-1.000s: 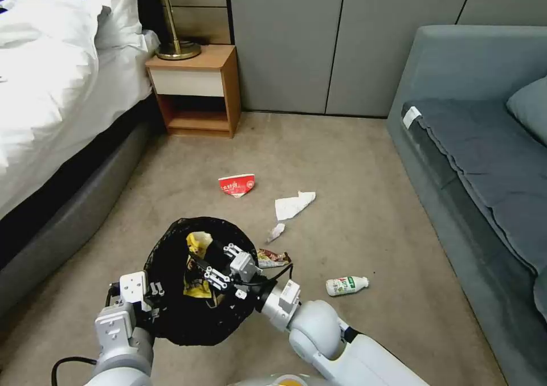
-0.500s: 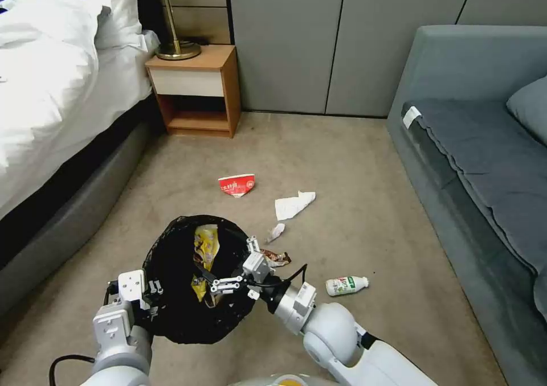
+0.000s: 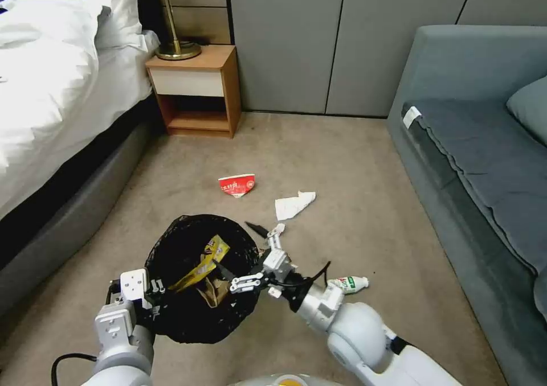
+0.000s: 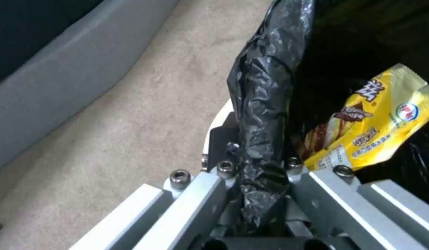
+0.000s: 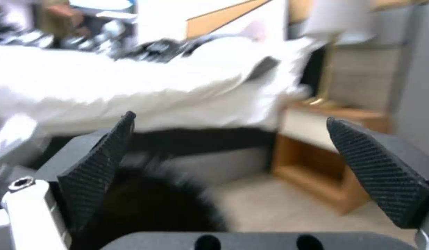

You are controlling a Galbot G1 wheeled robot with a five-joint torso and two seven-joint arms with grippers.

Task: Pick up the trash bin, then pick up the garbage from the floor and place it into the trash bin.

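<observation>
So the left claw [image 4: 263, 180] is pinched tight on the trash bin [image 3: 199, 278] rim and liner, holding it up off the floor as a catch basket. Right claw [image 3: 245, 255] hangs spread wide and empty by the rim, yellow wrapper [image 3: 199, 263] lying inside. Cup [image 3: 236, 185], tissue [image 3: 293, 205] and bottle [image 3: 347, 284] are on the carpet.

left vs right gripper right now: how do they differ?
Left gripper is shut on the trash bin's liner-covered rim, holding it up; right gripper is open and empty beside the far rim. The left carries a load, the right nothing. Both sit at the bin, with the yellow wrapper inside.
</observation>
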